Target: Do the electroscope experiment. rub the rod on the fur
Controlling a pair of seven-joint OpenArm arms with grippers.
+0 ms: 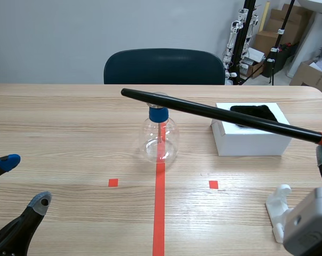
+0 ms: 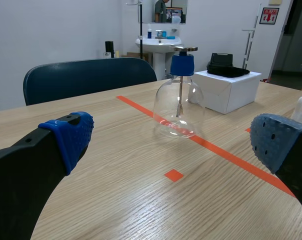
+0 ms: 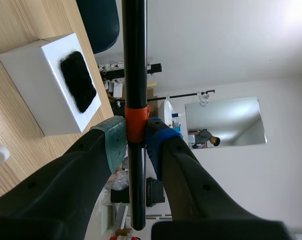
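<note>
Right gripper (image 3: pixel 136 139) clamps the rod (image 1: pixel 214 112), centre frame; swinging toward the fur (image 1: pixel 251 113) may topple the electroscope (image 1: pixel 160 140); left gripper (image 2: pixel 173 137) gapes.

Black rod (image 1: pixel 214 112) slanted above flask electroscope (image 1: pixel 160 141), black fur (image 1: pixel 254 111) atop white box (image 1: pixel 251 143)

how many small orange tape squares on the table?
2. One tape square left of the tape line, one right of it, near the white box. Others could be hidden behind the box.
</note>
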